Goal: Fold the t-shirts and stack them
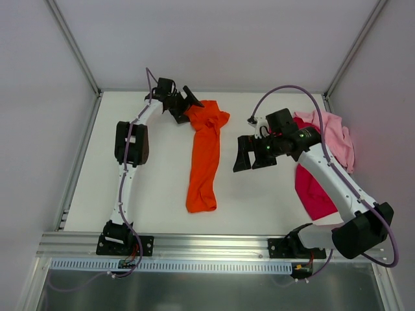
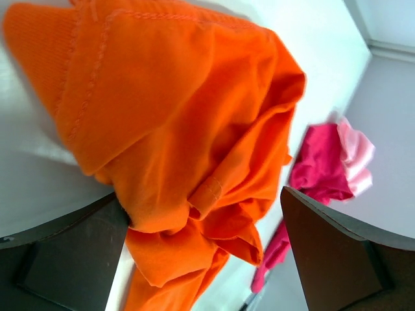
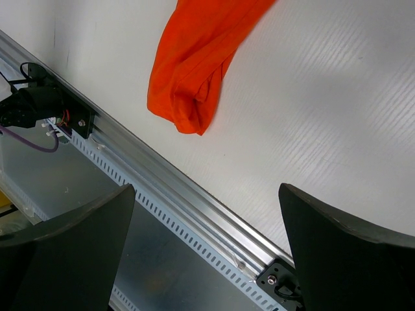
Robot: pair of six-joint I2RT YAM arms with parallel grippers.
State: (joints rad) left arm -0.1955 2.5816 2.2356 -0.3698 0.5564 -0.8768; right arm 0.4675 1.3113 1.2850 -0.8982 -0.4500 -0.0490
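The orange t-shirt (image 1: 203,155) lies bunched in a long strip down the middle of the table. Its far end fills the left wrist view (image 2: 181,116). My left gripper (image 1: 186,105) is at that far end, open. A fold of orange cloth sits between its wide-apart fingers (image 2: 71,259) and touches the left one. My right gripper (image 1: 251,155) hangs open over bare table, right of the strip, with nothing between its fingers (image 3: 350,253). The shirt's near end (image 3: 194,78) shows there. The magenta-red t-shirt (image 1: 312,189) lies at right, partly under the right arm. The pink t-shirt (image 1: 336,137) is crumpled behind it.
An aluminium rail (image 1: 207,245) runs along the near edge and carries both arm bases; it also appears under the right gripper (image 3: 181,194). White walls and frame posts (image 1: 78,52) close in the back and sides. Purple cables loop over both arms.
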